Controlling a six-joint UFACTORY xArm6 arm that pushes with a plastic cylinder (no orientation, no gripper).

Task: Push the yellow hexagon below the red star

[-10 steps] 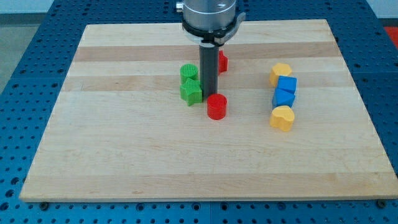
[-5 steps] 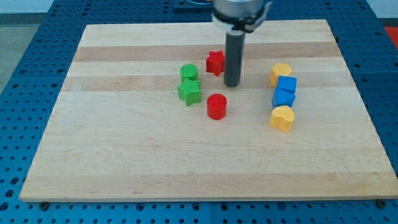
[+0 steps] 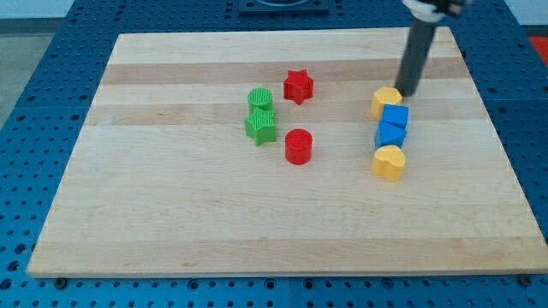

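Your wooden board (image 3: 171, 214) sits on blue pegboard (image 3: 34, 103). My tip (image 3: 406, 92) (a bare rod, no jaws to open or close) touches the yellow hexagon (image 3: 385, 102) at its upper right, well right of the red star (image 3: 298, 85).

The yellow hexagon (image 3: 385, 101) lies flat just beside my tip (image 3: 407, 92), toward the view's lower left. The red star (image 3: 298, 85) lies flat well off to my tip's left.

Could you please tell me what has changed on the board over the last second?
Only my tip moved: it swept from between the green star and red cylinder toward the view's right and top, and now sits just to the upper right of the yellow hexagon. No block has shifted, the red star included.
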